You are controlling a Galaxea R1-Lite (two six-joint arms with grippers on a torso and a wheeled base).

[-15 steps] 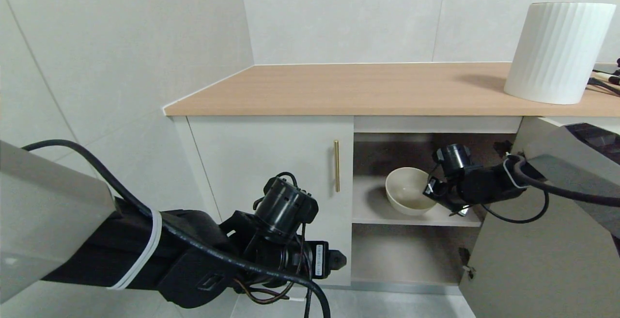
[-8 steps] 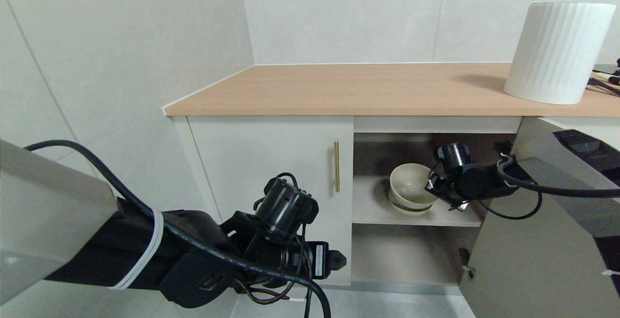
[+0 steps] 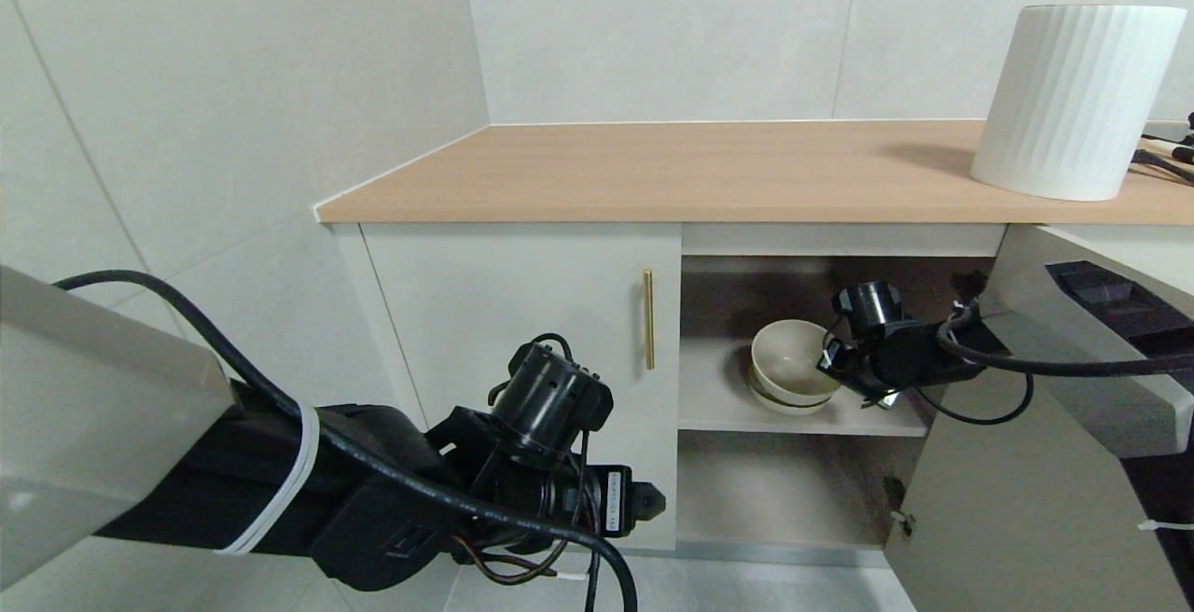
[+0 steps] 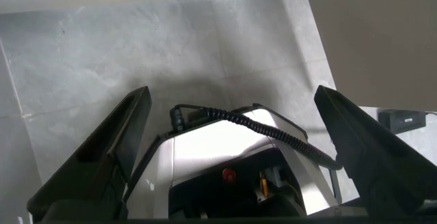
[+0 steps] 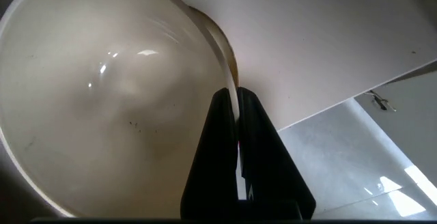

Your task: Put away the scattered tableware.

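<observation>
A cream bowl (image 3: 789, 362) sits inside the open cabinet, tilted slightly toward me. It rests on another bowl (image 3: 772, 398) standing on the upper shelf (image 3: 714, 407). My right gripper (image 3: 829, 364) reaches into the cabinet from the right. In the right wrist view my right gripper (image 5: 237, 118) is shut on the thin rim of the cream bowl (image 5: 102, 101). The lower bowl's brownish edge (image 5: 220, 38) peeks out behind it. My left gripper (image 3: 653, 501) hangs low in front of the closed left door. In the left wrist view my left gripper (image 4: 232, 98) is open, over the floor.
The cabinet's right door (image 3: 1007, 509) stands open toward me. The left door with a gold handle (image 3: 647, 318) is closed. A white ribbed cylinder (image 3: 1075, 99) stands on the wooden counter (image 3: 690, 173). A lower compartment (image 3: 779, 491) lies under the shelf.
My right gripper carried the cream bowl deeper into the cabinet and set it less tilted on the lower bowl. The left arm has stayed still.
</observation>
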